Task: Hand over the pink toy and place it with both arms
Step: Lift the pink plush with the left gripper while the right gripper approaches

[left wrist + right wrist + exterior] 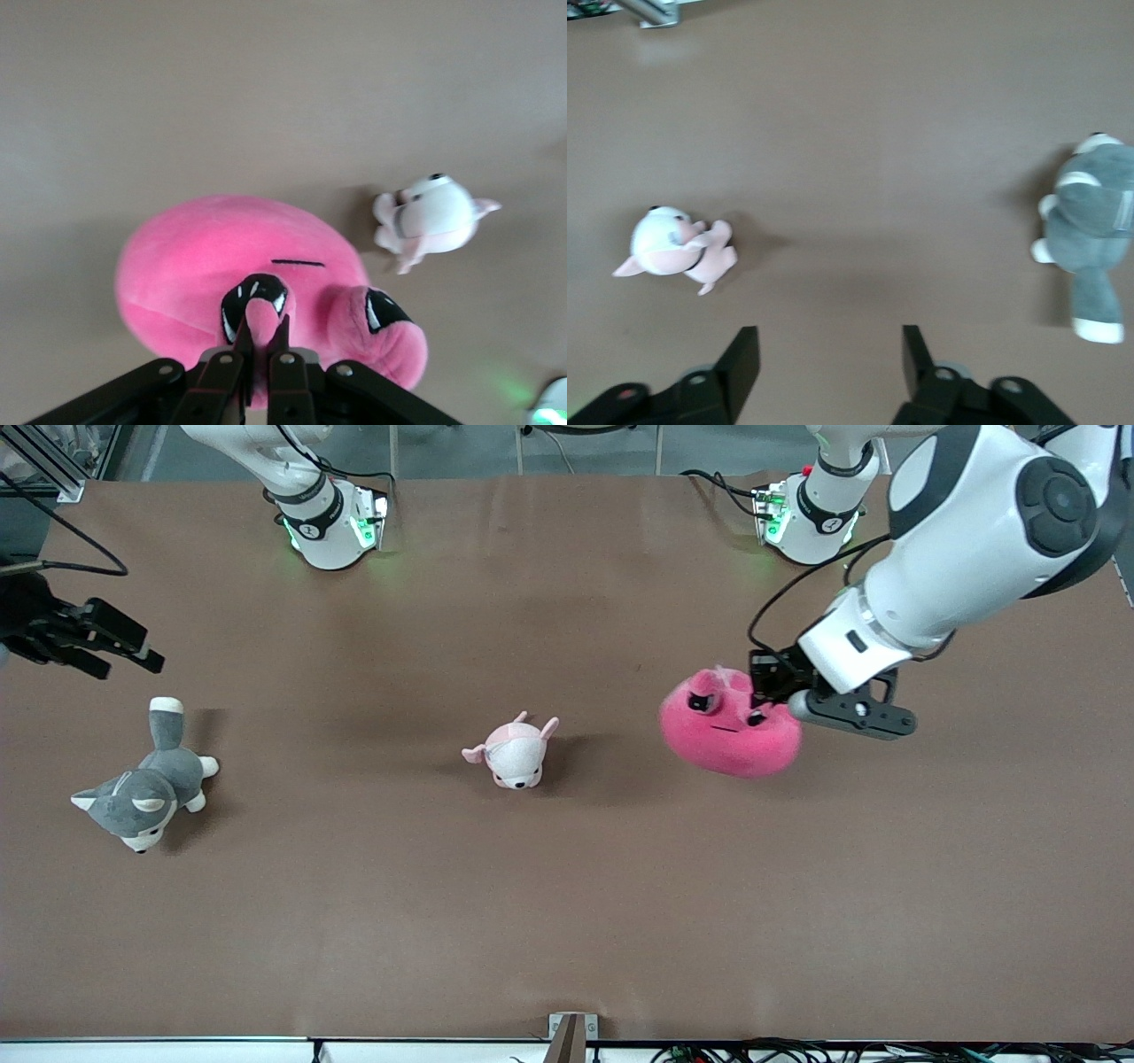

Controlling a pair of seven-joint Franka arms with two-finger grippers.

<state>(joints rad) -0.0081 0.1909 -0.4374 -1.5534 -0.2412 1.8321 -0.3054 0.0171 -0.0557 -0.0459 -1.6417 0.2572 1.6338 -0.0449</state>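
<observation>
The pink toy [728,735], a round hot-pink plush with angry black eyes, hangs above the brown table toward the left arm's end. My left gripper [764,689] is shut on a fold of its plush beside one eye. In the left wrist view the fingers [262,332] pinch that pink fold and the toy [213,257] fills the space below them. My right gripper [133,651] is open and empty, up over the table's edge at the right arm's end, above the husky plush. Its open fingers [830,336] show bare table between them.
A small pale pink-and-white animal plush [514,751] lies at mid-table; it also shows in the left wrist view [434,217] and the right wrist view [669,250]. A grey-and-white husky plush [146,779] lies at the right arm's end [1090,226].
</observation>
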